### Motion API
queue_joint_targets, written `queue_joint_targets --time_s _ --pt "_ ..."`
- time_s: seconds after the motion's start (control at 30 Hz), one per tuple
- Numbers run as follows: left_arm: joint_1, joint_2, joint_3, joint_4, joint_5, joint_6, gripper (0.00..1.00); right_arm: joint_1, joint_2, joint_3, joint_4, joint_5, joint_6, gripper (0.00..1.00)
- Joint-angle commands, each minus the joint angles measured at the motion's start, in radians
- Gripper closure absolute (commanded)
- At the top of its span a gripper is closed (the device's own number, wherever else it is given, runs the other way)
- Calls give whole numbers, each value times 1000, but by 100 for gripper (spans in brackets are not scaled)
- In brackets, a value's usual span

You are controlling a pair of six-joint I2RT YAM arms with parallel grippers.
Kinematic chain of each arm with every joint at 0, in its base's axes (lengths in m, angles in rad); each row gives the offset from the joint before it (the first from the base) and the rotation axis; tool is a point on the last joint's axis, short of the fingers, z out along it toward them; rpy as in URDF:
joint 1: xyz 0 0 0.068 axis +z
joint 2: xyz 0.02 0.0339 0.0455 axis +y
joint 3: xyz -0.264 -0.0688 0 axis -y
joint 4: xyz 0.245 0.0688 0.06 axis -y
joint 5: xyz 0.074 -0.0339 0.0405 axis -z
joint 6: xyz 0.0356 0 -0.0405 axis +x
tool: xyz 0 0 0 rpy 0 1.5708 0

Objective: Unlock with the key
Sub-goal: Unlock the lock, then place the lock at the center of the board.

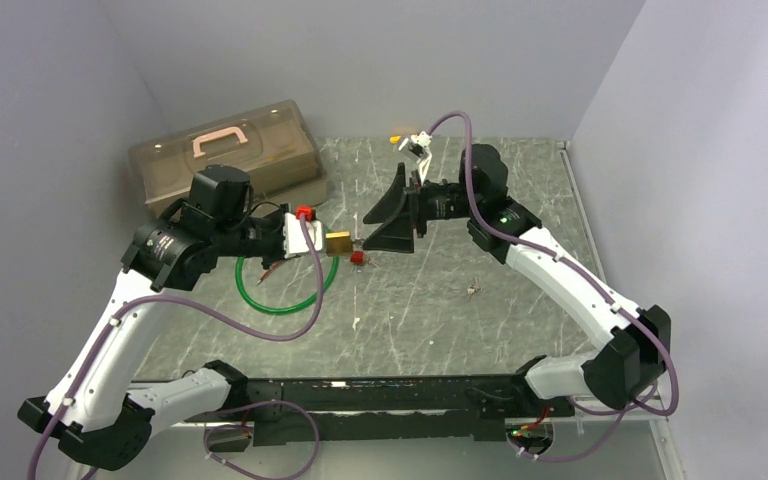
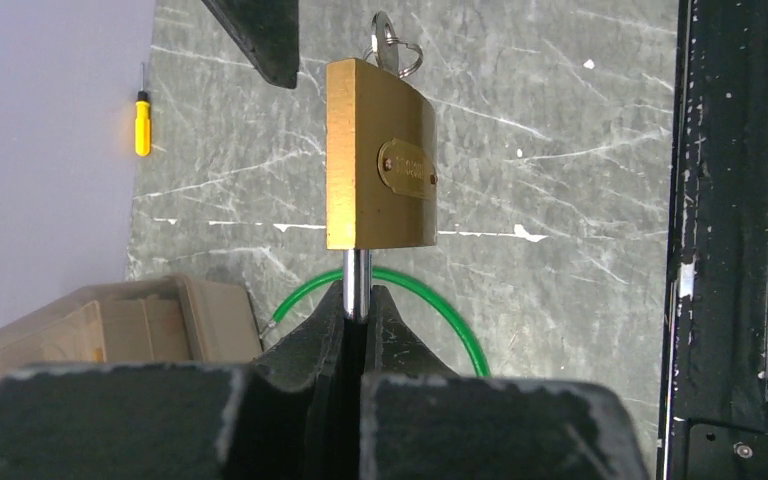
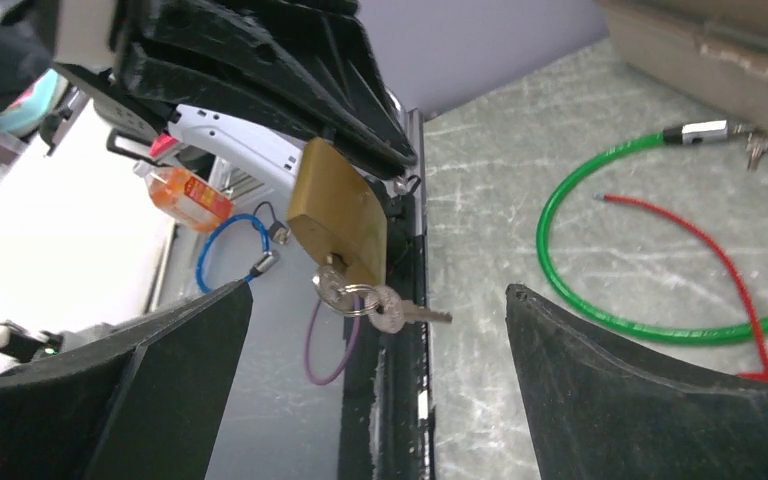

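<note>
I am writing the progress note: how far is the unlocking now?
Done: the key sits in the padlock. In hand: the left hand grips the shackle; the right hand stands open, off the key. Left: whether the shackle has sprung free cannot be seen.

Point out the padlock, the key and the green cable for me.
padlock (image 2: pixel 380 155), left wrist view, on its brass body
key (image 2: pixel 381 35), left wrist view, on the head sticking out of the lock
green cable (image 3: pixel 545 230), right wrist view, on the left bend of the loop
</note>
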Motion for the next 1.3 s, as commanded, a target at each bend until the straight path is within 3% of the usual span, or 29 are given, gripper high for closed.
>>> queue_joint_targets --time_s 0.0,0.23,0.33,0.4,0.53,0.57,0.67,0.8,0.87,0.97,1.03,1.13,1.27 --pt "3 -6 50 60 94 -45 100 42 -61 -8 134 -16 -117 0" --pt "4 -2 48 56 116 -72 100 182 -16 123 -117 121 -393 0" --pt "4 -2 48 53 114 -72 100 203 -6 136 -144 154 -422 12" --pt "3 -3 43 52 118 -75 100 205 -6 137 -144 157 -419 28" --pt "4 -5 37 59 119 -83 100 206 6 154 -164 141 -409 90" --pt "4 -5 39 58 119 -83 100 206 12 157 -174 139 -407 99" --pt "3 -3 45 60 115 -83 98 205 29 158 -177 107 -387 100" --pt "3 -1 46 47 75 -41 63 155 62 143 -110 70 -275 100" --pt "3 -5 33 40 32 -2 31 95 78 103 6 17 -103 100" --pt "3 -17 -1 23 -32 67 18 30 99 23 151 -48 43 100" --pt "3 -24 -20 16 -59 75 4 20 103 8 117 -39 -3 100" --pt "3 -21 -18 9 -105 4 1 18 130 19 -62 34 -146 100" --pt "6 59 95 -92 -172 -135 1 10 177 8 -174 156 -253 100"
